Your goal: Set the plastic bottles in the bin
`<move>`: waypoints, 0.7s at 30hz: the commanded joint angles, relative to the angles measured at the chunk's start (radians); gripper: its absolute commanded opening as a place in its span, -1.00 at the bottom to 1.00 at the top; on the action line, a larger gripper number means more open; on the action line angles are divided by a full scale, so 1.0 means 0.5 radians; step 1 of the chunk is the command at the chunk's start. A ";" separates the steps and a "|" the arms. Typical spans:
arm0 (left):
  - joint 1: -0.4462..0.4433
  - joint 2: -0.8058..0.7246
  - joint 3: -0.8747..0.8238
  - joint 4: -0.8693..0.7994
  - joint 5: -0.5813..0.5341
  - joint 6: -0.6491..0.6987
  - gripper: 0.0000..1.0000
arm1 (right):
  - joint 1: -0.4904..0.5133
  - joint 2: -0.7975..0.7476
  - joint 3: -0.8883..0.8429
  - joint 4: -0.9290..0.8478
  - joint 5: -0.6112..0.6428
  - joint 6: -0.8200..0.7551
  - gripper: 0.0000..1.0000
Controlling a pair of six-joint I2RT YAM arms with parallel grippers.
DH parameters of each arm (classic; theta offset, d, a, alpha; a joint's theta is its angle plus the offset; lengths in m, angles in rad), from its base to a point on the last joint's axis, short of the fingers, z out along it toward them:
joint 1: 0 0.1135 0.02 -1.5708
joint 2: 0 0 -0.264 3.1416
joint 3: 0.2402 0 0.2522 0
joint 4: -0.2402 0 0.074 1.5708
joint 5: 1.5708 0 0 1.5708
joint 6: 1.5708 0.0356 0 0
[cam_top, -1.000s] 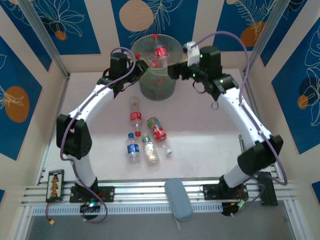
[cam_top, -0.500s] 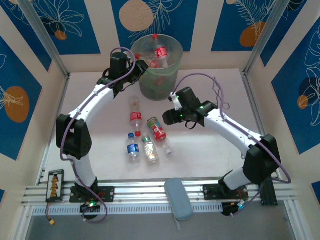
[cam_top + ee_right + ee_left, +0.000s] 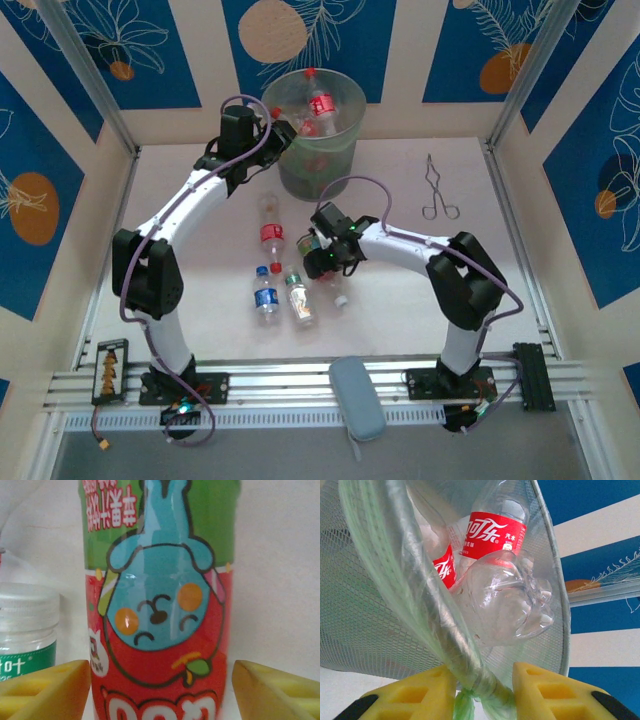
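4 plastic bottles (image 3: 271,232) lie mid-way across the table (image 3: 420,280), near of the bin (image 3: 318,172), which stands at the far edge with more inside. The left gripper (image 3: 482,682) is clenched on the bin's rim. The right gripper (image 3: 161,680) is released, its fingers (image 3: 45,686) either side of a cartoon-labelled bottle (image 3: 159,600).

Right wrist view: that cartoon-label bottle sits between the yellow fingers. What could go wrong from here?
1. The white-capped bottle lies right beside one finger of the right end effector; closing could nudge or pinch it.
2. The cartoon-label bottle is round and smooth, so it may slip or roll away.
3. The bin already holds bottles up to its rim; another might bounce out.
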State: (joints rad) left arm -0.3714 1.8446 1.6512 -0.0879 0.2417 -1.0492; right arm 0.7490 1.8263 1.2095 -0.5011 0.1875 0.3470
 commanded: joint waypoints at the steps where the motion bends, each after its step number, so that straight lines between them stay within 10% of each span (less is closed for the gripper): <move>1: -0.008 -0.051 -0.053 -0.002 -0.014 -0.030 -0.29 | 0.017 0.061 0.084 0.025 -0.006 0.051 0.50; 21: -0.009 -0.045 -0.104 0.051 -0.008 -0.052 -0.29 | -0.013 -0.047 0.044 -0.035 0.043 0.046 0.09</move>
State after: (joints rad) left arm -0.3714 1.8385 1.6207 -0.0387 0.2417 -1.0691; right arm 0.7486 1.8603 1.2285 -0.4892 0.2070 0.3687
